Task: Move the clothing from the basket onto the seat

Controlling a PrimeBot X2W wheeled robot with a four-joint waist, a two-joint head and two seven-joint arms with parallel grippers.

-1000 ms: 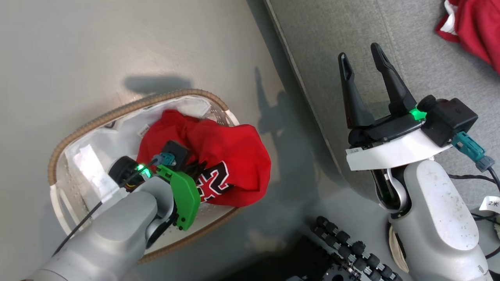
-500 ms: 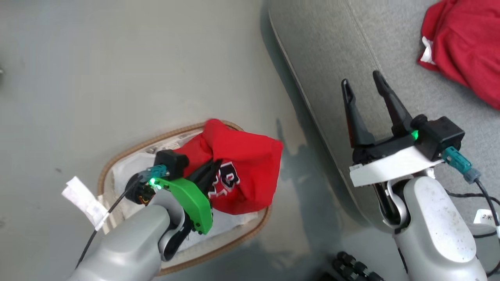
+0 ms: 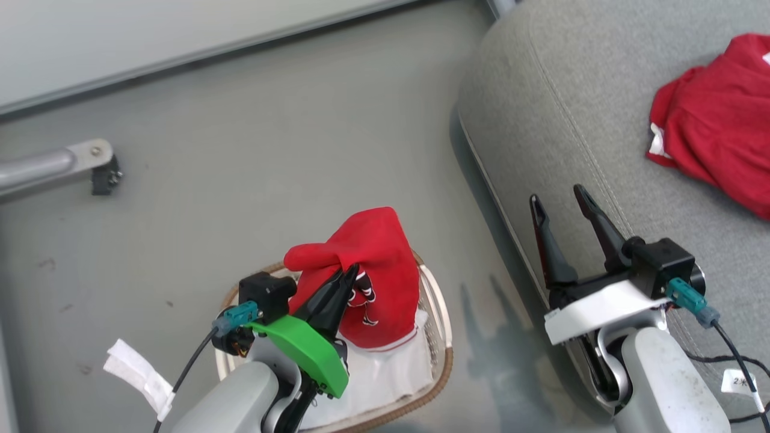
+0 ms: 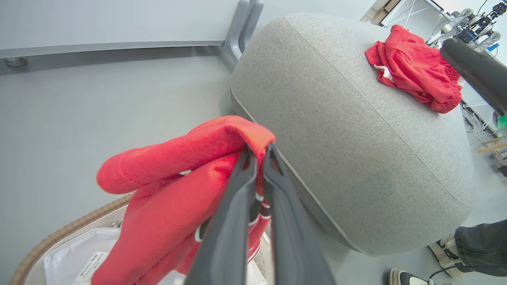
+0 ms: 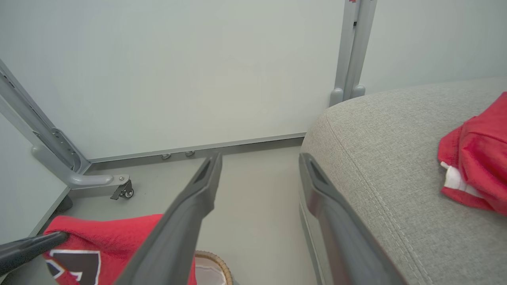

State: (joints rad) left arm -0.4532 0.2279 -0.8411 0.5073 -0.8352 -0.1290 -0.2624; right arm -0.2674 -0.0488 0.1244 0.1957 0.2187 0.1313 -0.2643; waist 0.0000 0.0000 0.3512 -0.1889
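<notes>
Pinching red jersey (image 3: 380,255), left jaws closed, right jaws wide apart

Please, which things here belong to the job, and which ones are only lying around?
Job: red jersey, pinched by the left gripper; basket; seat; red garment lying on the seat.
Lying about: metal frame leg; white tag; a person's shoe.

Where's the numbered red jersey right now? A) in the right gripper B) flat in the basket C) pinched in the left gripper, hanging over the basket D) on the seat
C: the left gripper is shut on the jersey, which hangs bunched over the basket; the right gripper is open and empty.
</notes>
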